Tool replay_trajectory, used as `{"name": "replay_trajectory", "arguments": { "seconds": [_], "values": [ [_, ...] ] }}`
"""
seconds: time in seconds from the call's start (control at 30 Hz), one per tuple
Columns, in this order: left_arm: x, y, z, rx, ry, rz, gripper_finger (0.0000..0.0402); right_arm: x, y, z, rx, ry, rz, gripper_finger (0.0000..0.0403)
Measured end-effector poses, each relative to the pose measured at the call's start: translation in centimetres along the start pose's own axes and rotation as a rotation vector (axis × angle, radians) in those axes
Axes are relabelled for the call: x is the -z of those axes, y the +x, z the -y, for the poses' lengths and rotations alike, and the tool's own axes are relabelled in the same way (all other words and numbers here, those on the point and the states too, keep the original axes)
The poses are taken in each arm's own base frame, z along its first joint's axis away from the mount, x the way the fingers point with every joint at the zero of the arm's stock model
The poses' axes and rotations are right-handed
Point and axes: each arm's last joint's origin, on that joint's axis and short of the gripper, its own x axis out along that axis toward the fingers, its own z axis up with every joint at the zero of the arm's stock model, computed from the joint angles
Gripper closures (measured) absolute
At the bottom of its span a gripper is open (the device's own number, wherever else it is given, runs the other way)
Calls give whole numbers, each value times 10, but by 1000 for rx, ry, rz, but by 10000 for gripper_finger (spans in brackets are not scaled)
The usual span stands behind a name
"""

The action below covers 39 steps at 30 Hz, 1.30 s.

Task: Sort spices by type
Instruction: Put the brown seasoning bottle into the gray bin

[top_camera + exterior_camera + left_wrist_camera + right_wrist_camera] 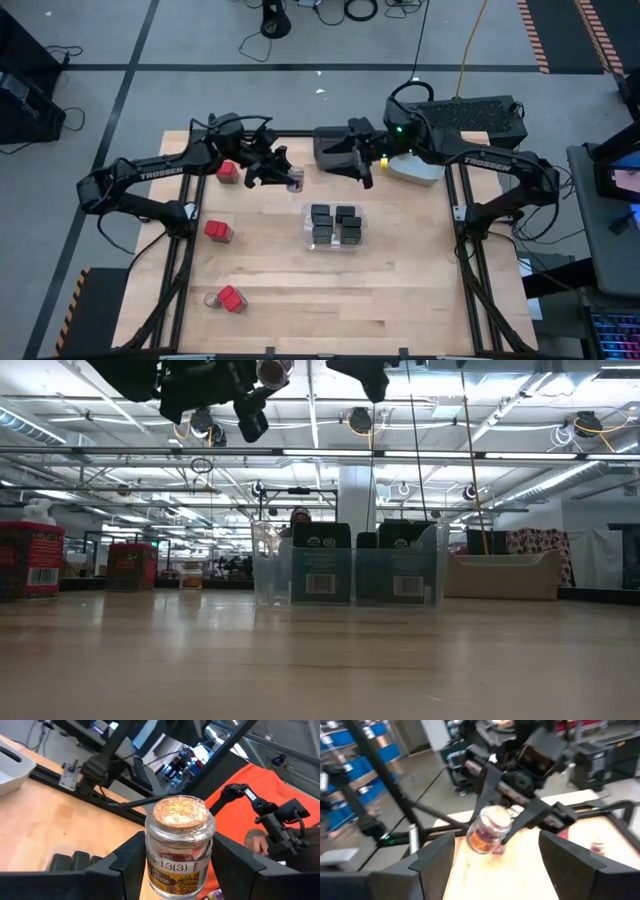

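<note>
Wooden tabletop runs under both arms, and nearest your view the left gripper (175, 865) pinches a cork-topped spice jar (178, 845) by its sides, lifted off the table, probably so you can hand it across. Just beyond, the right gripper (362, 165) faces it with fingers spread and nothing between them. Farther out, the clear bin (335, 227) holds dark boxes, red boxes (218, 231) wait unsorted, and the jar's lower label is cut off.

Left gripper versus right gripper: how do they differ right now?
The left gripper is shut on a tan-lidded jar; the right gripper is open and holds nothing. The left gripper carries the jar, while the right gripper faces it from the opposite side. Both hang above the table's far half, by the clear bin of dark boxes.
</note>
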Motion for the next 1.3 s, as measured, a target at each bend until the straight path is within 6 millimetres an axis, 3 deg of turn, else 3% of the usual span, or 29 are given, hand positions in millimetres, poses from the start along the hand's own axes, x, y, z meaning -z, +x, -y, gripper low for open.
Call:
{"name": "replay_trajectory", "arguments": {
  "seconds": [0.33, 1.3],
  "values": [
    [3, 4, 4, 53, -1, -39, 204, -13, 23, -7, -118, -4, -40, 133],
    [17, 30, 18, 135, 1, -105, 204, 6, 58, -13, -176, -37, -67, 133]
  ]
}}
